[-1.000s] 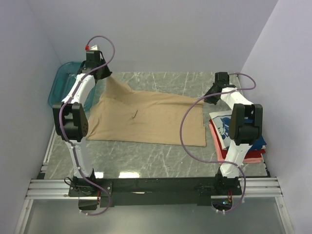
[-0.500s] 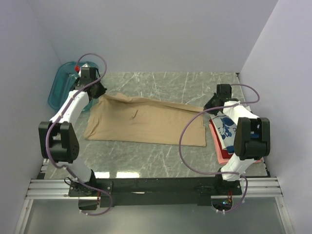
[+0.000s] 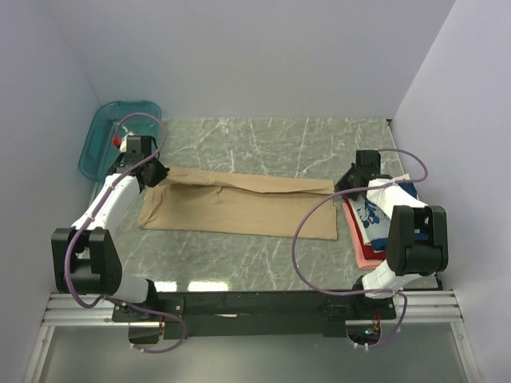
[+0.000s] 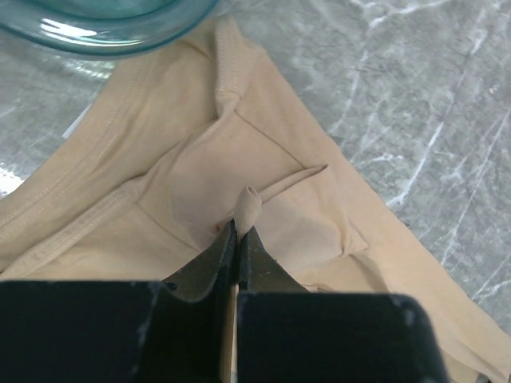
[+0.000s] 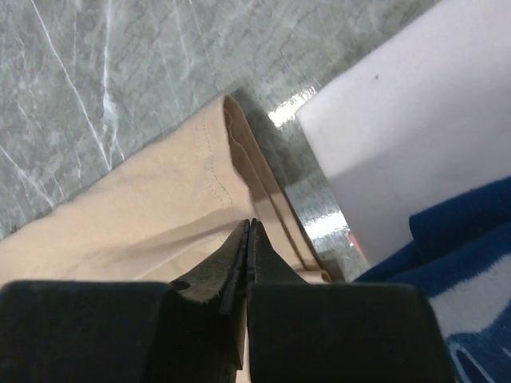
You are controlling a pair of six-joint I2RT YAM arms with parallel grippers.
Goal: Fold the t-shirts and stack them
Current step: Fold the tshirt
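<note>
Overhead view with two wrist views. A tan t-shirt (image 3: 239, 209) lies spread across the middle of the marbled grey-green worktop (image 3: 271, 144), its long axis running from left to right. Its far edge is turned over toward the near side, forming a narrow folded band that stretches between the two grippers.

The left gripper (image 3: 157, 175) sits at the shirt's far left corner. In the left wrist view its jaws are pressed almost together, and a small nub of tan cloth stands pinched between their tips, with seams and a sleeve fold spread beyond it. A teal plastic basket (image 3: 96, 144) stands just behind this corner, against the left wall, its rim close to the cloth.

The right gripper (image 3: 345, 182) sits at the shirt's far right corner. In the right wrist view its jaws are pressed fully together on the doubled hem, which rises in a fold to meet the tips.

A stack of t-shirts (image 3: 369, 227) lies just beside the tan shirt's right edge, partly under the right arm. The top one is white with a blue print, and red and pink edges show beneath it. The print is too small and too covered to read.
</note>
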